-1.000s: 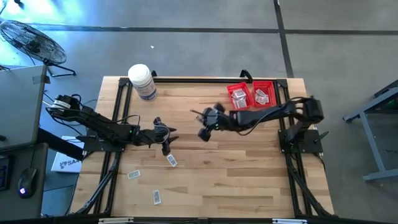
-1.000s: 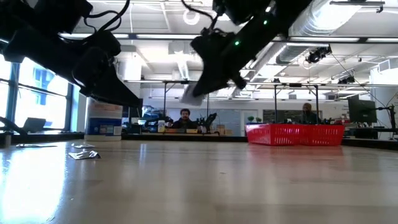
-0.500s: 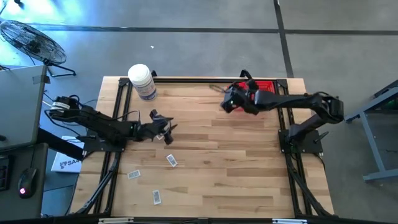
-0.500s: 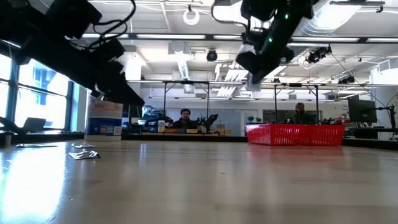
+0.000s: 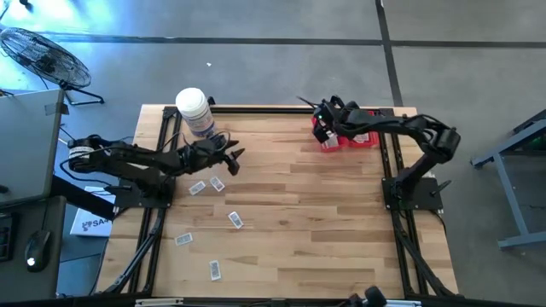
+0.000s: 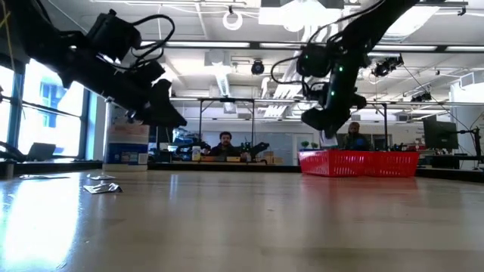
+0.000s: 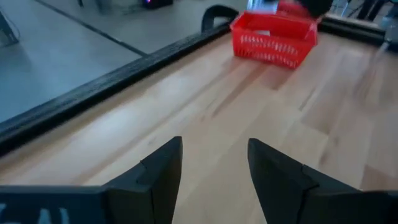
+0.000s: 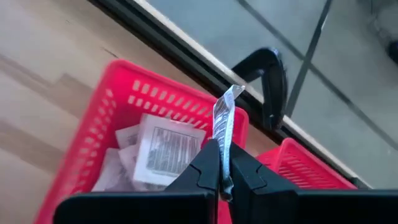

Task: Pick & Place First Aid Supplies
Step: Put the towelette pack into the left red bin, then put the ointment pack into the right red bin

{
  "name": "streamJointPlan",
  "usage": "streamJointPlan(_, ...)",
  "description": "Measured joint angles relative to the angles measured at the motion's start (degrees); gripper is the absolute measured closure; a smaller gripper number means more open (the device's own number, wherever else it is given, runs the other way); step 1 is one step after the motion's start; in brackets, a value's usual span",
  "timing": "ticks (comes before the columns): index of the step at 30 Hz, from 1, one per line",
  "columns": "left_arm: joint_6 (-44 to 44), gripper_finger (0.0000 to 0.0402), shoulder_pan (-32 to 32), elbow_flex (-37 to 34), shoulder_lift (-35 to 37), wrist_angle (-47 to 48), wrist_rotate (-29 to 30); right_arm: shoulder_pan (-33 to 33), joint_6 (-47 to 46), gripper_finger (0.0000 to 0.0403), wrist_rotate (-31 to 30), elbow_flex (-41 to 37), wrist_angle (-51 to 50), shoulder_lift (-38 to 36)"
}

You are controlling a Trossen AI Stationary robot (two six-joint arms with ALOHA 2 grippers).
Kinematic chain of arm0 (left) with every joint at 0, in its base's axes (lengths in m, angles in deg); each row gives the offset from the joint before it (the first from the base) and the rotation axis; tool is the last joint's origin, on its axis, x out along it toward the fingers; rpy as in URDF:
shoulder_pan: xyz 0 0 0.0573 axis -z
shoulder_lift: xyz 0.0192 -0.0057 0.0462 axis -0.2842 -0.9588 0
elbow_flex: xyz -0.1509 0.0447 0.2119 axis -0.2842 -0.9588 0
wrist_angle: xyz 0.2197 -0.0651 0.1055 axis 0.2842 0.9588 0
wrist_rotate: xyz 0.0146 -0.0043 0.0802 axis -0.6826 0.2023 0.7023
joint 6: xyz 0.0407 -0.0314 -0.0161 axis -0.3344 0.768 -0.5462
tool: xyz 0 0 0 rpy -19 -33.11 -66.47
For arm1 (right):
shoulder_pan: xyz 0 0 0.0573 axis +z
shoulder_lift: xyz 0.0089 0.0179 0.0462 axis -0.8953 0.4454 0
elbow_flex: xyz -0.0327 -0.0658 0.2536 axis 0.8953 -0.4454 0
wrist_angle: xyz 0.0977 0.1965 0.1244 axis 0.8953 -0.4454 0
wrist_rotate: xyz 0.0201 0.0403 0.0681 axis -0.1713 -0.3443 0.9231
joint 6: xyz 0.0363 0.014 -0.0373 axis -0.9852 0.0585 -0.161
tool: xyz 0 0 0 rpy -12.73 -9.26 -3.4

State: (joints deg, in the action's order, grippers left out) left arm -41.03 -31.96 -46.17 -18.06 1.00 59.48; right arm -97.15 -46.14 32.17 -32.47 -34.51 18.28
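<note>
My right gripper (image 8: 224, 177) is shut on one white packet (image 8: 223, 121) and hovers over the left red basket (image 8: 109, 118), which has several packets (image 8: 163, 148) in it. In the high view it (image 5: 322, 119) is at the table's far right. My left gripper (image 5: 231, 159) is open and empty, raised near the white bottle (image 5: 195, 112). In the left wrist view its fingers (image 7: 163, 174) stand apart over bare wood. Several loose packets lie flat on the table: (image 5: 198, 188), (image 5: 217, 183), (image 5: 235, 220), (image 5: 182, 240), (image 5: 215, 270). My right gripper pinches the packet by its lower edge (image 8: 224, 163) between the two fingers. The packet shows edge-on and sticks out past the fingertips, its free end (image 8: 231, 93) curled. It is lifted clear, above the basket.
A second red basket (image 8: 308, 171) stands beside the first, both at the far right near the black frame and clamp (image 8: 273, 84). The bottle stands at the far left corner. The middle of the table (image 5: 324, 222) is bare wood. People sit in the room beyond (image 6: 224, 143).
My right gripper has carried the packet from above the table's middle toward the far right, to over the red baskets. My left gripper has drawn back from the packets toward the far edge and the bottle, rising; two packets now show where the arm stood.
</note>
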Motion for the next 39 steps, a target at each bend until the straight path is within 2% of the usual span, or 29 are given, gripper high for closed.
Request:
streamJointPlan(4,-1.94,0.0223,-0.84,2.72,0.0,0.92,-1.01,-2.15,0.33,0.04,4.64,0.0,1.01,3.02)
streamJointPlan(8,-2.81,0.0223,-0.53,6.64,0.02,4.77,-1.09,-2.39,1.36,0.0395,4.68,0.0,1.17,4.87)
streamJointPlan(14,-1.28,0.0223,1.77,14.36,0.09,17.44,-0.81,-2.27,0.9,0.0359,5.12,0.0,0.3,7.3)
streamJointPlan(21,3.69,0.0223,5.45,20.95,6.14,34.31,0.69,0.4,1.15,0.03,3.02,0.1,-0.83,5.01)
streamJointPlan(27,16.07,0.0223,9.54,21.28,11.83,53.48,3.92,4.42,0.68,0.0254,1.05,0.22,-2.89,-1.95)
streamJointPlan(31,25.88,0.0223,13.22,21.17,12.4,66.03,5.97,8.52,-0.25,0.0238,3.37,0.22,-2.86,-6.84)
streamJointPlan(35,33.58,0.0223,16.76,18.27,11.55,69.04,10.42,14.98,-0.36,0.0236,7.26,0.2,-2.07,-9.05)
streamJointPlan(39,41.33,0.0223,17.43,14.7,11.58,68.57,11.26,23.12,-2.24,0.0239,10.47,0.17,0.67,-8.76)
